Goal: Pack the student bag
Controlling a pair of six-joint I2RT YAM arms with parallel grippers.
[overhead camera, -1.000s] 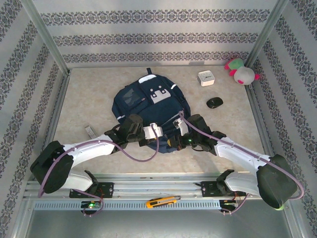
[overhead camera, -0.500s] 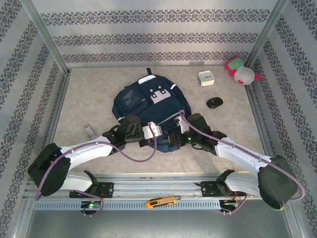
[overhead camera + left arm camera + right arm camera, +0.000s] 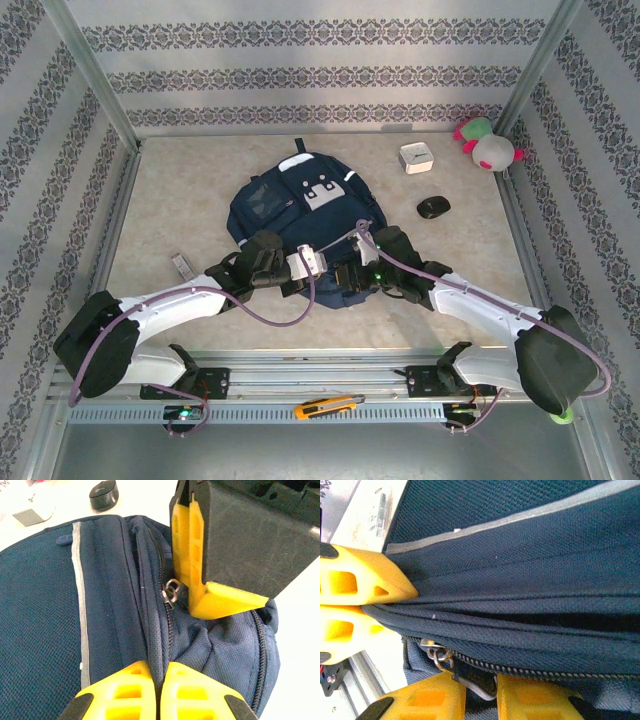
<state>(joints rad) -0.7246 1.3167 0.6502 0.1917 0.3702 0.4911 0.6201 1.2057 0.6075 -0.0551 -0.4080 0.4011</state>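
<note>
Student bag (image 3: 265, 225), one, under left pincer (image 3: 161, 672), right pincer (image 3: 481, 692).

Left end effector (image 3: 160, 669) tighter, right end effector (image 3: 476, 686) looser

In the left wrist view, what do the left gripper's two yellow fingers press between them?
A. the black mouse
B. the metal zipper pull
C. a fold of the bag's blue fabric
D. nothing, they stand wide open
C: the left gripper is shut on a raised fold of the bag, while the zipper pull lies further up the zipper, apart from these fingers.
</note>
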